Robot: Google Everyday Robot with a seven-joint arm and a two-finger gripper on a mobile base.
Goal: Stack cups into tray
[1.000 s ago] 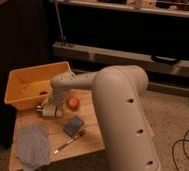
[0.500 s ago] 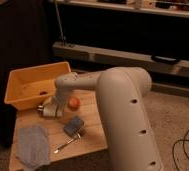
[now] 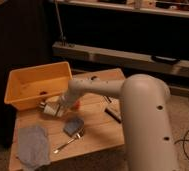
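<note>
Camera view: the robot's gripper [image 3: 50, 108] hangs by the big, deep yellow-orange plastic tray [image 3: 23, 97], at its 6 o'clock side, likely so a cup can go in. I cannot tell if it grips anything. The small round orange plastic cup [image 3: 77, 104] peeks out at the gripper's 3 o'clock, not in the tray yet.

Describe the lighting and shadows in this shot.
Camera view: dim, warm light; the far background is nearly black. The pale robot arm and the large yellow-orange plastic tray catch most light. The gripper, low over the wooden table just in front of the tray, sits in duller light; no strong glare.
</note>
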